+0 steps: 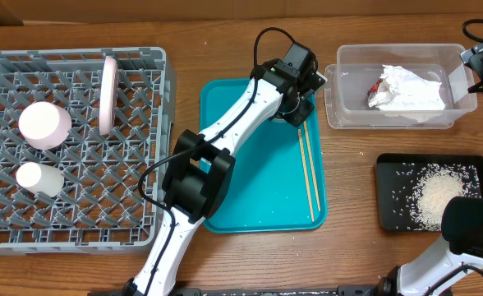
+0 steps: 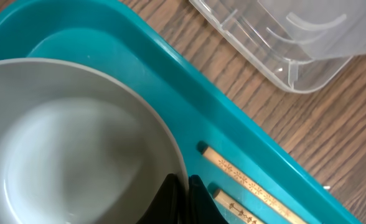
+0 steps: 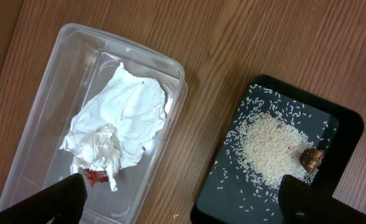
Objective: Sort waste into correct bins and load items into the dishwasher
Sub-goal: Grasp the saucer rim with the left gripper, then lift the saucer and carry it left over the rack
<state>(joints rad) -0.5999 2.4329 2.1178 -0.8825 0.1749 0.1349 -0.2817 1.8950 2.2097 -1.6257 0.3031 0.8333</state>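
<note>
Clamps the left tool (image 2: pixel 182 200) shut on the thin rim of the grey-green saucer-bowl (image 2: pixel 77 155), at the far right of the teal tray (image 2: pixel 170 56). Best to lift straight up first, sparing the two chopsticks (image 2: pixel 245 183) lying just beside, then carry level leftward to a free patch of the dish rack (image 1: pixel 102 193). Looks shallow, smooth and glossy, pale inside; probably slippery in so narrow a pinch. Holds the right tool (image 3: pixel 186 199) spread wide above the clear tub (image 3: pixel 40 112), farther right.

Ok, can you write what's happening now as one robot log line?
left gripper: shut on saucer-bowl rim | right gripper: open, empty | chopsticks: on teal tray
</note>
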